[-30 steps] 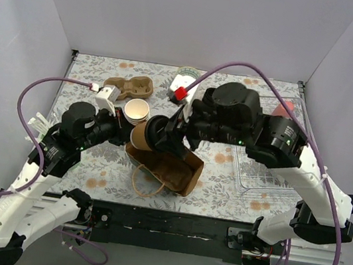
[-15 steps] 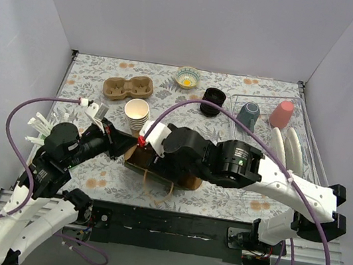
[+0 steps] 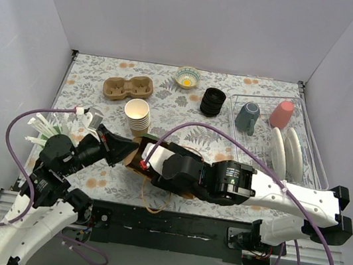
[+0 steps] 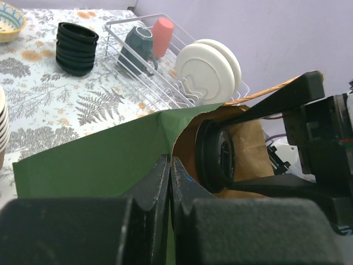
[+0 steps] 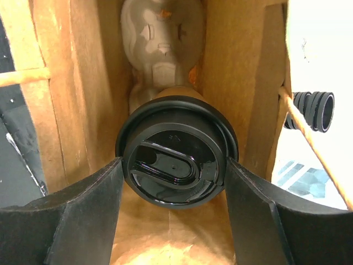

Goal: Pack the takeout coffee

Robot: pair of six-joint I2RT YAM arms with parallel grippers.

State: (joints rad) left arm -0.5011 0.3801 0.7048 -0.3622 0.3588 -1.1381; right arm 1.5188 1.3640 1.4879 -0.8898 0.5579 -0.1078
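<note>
The takeout coffee (image 5: 175,165), a brown cup with a round black lid, is inside the brown paper bag (image 5: 231,72), against a pulp cup carrier (image 5: 157,44) deeper in. My right gripper (image 5: 174,164) is shut on the cup, one finger on each side of the lid. In the left wrist view the lid (image 4: 216,156) shows in the bag's mouth. My left gripper (image 4: 170,168) is shut on the bag's edge, on a green panel (image 4: 94,160). From the top, the left gripper (image 3: 122,149) holds the bag (image 3: 137,160) and the right arm hides the cup.
A stack of lidless paper cups (image 3: 137,114) stands just behind the bag. A second pulp carrier (image 3: 128,87), a small bowl (image 3: 188,77) and a stack of black lids (image 3: 213,102) lie at the back. A wire dish rack (image 3: 309,143) with a mug, a pink cup and plates is at the right.
My right arm has swung down and toward the near edge, carrying the cup from above the bag into it. My left gripper has stayed nearly in place, still holding the bag's edge.
</note>
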